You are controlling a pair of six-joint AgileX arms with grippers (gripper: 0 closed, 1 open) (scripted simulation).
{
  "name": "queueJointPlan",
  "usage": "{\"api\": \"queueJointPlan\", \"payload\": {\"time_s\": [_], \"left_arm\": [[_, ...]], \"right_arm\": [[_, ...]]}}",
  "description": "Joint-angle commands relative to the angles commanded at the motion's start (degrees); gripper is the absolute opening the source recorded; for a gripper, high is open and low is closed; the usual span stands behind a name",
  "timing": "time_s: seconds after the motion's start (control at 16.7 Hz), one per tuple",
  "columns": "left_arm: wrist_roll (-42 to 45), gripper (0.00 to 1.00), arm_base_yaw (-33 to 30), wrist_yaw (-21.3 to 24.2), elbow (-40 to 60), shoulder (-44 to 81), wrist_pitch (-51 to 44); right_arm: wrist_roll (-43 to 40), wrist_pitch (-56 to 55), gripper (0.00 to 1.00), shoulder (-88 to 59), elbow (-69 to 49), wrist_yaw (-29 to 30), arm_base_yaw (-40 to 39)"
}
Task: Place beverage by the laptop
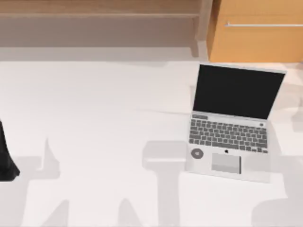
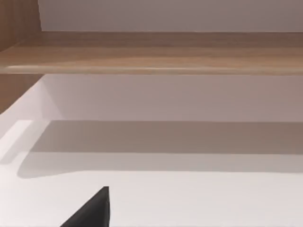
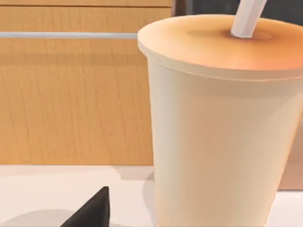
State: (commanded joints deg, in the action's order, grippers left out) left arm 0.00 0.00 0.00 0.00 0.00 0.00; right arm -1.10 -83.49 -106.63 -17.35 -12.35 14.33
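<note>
1. Laptop (image 1: 232,120): silver-grey, lid open, black screen, dark keys, grey trackpad, small round sticker on palm rest. Sits on white bench (image 1: 94,118), top view's right half. Top view is the one that shows it.
2. Beverage cup (image 3: 222,137): cream cup w/ peach-orange lid and white straw (image 3: 246,16), upright on bench. Seen in right wrist view, very close in front of right tool.
3. Right tool (image 3: 90,210): one dark fingertip seen at frame edge, beside cup, apart from it. Open or clenched: cannot tell.
4. Left tool (image 2: 90,210): one dark fingertip in left wrist view, over bare white bench. Open or clenched: cannot tell. Dark part of left arm (image 1: 5,156) at top view's left edge.
5. Wooden shelf (image 2: 151,54): ahead of left tool, above bench, white wall beneath it.
6. Wooden cabinet (image 3: 71,94) w/ metal bar handle (image 3: 66,35): behind cup, beyond right tool; in top view, behind laptop lid.
</note>
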Motion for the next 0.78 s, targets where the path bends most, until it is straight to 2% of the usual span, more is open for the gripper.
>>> {"api": "queueJointPlan", "payload": {"time_s": [0.54, 0.78], "left_arm": [[0.00, 1.00, 0.00, 0.00, 0.00, 0.00, 0.00], [0.00, 1.00, 0.00, 0.00, 0.00, 0.00, 0.00]], "right_arm": [[0.24, 6.71, 1.00, -9.89, -16.96, 3.00, -2.70], [0.27, 7.50, 1.00, -10.75, -18.47, 3.32, -3.01]]}}
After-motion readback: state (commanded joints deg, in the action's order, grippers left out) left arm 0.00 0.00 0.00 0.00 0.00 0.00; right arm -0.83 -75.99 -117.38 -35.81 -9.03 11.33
